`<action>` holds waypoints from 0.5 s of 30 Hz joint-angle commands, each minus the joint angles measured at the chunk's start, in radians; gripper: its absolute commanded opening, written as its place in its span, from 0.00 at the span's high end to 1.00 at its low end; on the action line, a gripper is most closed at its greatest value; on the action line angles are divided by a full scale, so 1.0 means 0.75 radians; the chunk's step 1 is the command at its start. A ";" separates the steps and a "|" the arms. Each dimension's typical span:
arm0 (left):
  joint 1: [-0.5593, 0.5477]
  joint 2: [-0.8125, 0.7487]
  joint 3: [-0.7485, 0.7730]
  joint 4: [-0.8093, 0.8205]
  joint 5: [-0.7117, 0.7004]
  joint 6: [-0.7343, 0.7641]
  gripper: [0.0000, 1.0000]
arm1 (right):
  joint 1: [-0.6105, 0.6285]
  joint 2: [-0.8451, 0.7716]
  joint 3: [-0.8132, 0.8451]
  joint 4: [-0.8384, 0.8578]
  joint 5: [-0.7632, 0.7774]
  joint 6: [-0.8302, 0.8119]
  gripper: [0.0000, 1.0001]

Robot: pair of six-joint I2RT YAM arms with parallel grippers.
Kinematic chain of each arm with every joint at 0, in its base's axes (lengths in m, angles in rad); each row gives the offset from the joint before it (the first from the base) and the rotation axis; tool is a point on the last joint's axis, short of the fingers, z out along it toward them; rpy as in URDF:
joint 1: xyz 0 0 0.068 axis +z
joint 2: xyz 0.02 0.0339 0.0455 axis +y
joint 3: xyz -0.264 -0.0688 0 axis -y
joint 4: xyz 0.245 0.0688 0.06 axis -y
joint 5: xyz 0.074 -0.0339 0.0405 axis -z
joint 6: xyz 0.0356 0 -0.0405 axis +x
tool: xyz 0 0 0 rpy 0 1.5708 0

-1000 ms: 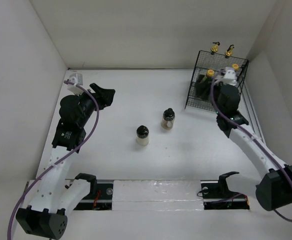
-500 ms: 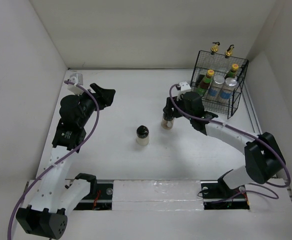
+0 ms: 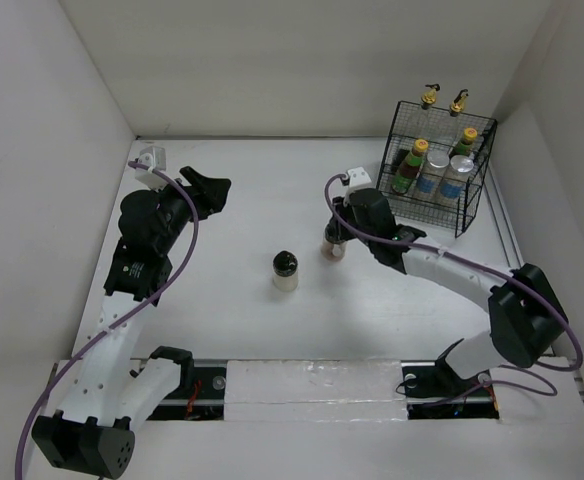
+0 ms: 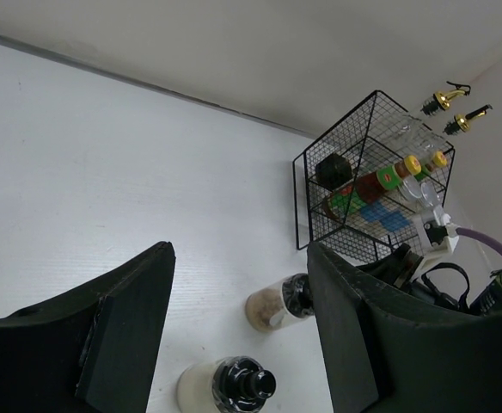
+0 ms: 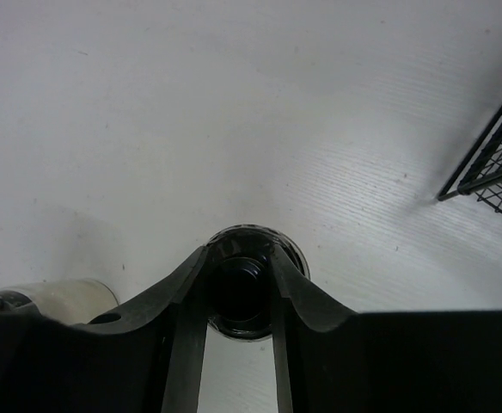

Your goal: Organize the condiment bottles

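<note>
The right arm is on the move! A second ago its claw was buried at the black wire basket [image 3: 477, 170] in the far right corner. Now it has swung left across the white table [image 3: 242, 220], a shade further than half a second back. The right gripper [image 5: 241, 262] sits directly over the brown-filled jar [image 3: 332, 250] near the table's middle. The wrist view shows both fingers [image 5: 191, 335] straddling that jar's black cap and hugging its sides closely. Whether they are truly pinching it, I cannot tell.

The jar itself has not budged and stands upright on the table. It is short and clear-walled, with brownish contents under a round black cap. Its twin, the white-filled jar [image 3: 285, 272], holds the same spot nearer the arms and to the left, well apart from the claw.

The left arm has not stirred either. The left gripper [image 4: 241, 284] hangs over the table's left side with its fingers spread wide and nothing between them.

In the basket, two gold-spouted bottles [image 3: 429, 96] stand at the back. Yellow-capped sauces [image 3: 410, 165] with red and green labels and white-capped shakers [image 3: 434, 168] crowd the front. A black-capped jar [image 4: 329, 169] shows through the mesh from the left wrist view.
</note>
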 commanded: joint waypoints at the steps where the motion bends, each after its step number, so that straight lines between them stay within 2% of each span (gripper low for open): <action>1: -0.004 -0.019 -0.003 0.065 0.019 -0.005 0.42 | 0.025 -0.117 0.085 0.015 0.097 -0.004 0.88; 7: -0.004 -0.023 -0.003 0.065 0.019 -0.005 0.42 | -0.045 -0.355 0.151 0.030 0.166 -0.016 0.88; 13: -0.004 -0.023 -0.003 0.065 0.034 -0.005 0.42 | -0.278 -0.426 0.283 0.009 0.172 -0.073 0.88; 15: -0.004 -0.023 -0.003 0.065 0.034 -0.005 0.42 | -0.351 -0.426 0.304 0.009 0.114 -0.073 0.88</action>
